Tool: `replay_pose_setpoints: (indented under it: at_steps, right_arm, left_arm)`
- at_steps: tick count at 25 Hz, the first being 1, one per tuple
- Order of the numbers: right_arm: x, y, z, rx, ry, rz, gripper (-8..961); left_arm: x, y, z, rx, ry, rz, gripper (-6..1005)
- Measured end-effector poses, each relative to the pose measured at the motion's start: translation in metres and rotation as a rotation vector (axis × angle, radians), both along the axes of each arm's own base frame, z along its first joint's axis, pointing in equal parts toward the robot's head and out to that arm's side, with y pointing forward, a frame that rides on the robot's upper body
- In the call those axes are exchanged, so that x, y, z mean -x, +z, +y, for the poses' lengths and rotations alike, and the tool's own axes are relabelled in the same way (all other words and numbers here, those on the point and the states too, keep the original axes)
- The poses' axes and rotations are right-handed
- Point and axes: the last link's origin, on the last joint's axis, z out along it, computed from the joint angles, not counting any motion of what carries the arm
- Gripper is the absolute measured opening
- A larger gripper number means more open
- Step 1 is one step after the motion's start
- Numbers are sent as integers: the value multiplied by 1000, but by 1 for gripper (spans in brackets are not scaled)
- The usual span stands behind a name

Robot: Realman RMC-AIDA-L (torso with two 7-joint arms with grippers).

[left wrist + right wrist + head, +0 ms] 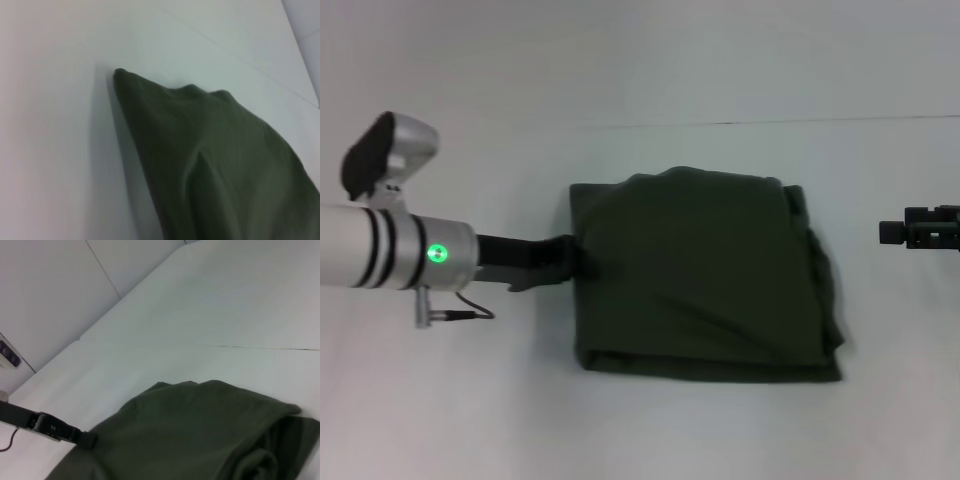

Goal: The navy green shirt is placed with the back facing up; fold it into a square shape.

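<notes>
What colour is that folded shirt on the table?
Dark olive green, plain, no pattern showing; the shirt shows best in the head view.

Shirt (705, 275): dark olive green all over, plain, no print or lettering on the showing side; folds read as darker green bands along lower and right edges of the bundle, centre of the head frame.

Table (640, 60): pale grey-white, unpatterned, one thin dark seam line crossing the upper part of the frame.

Left arm, left side of the frame: silver-white tube with two black rings, a small lit green dot on its collar, black cap at upper left. Left gripper (570, 258): matte black.

Right gripper (920, 230): black, at the right edge.

Thin black cable (470, 310) under the left arm.
</notes>
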Motion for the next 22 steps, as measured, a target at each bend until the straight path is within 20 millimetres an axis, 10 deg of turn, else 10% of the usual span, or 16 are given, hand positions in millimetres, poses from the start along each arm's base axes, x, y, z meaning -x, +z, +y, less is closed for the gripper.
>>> replay_pose_setpoints:
  at_steps: [22]
  right_arm:
    - [5, -7, 3, 15, -9, 17, 901]
  left_arm:
    - [27, 40, -15, 46, 25, 5, 92]
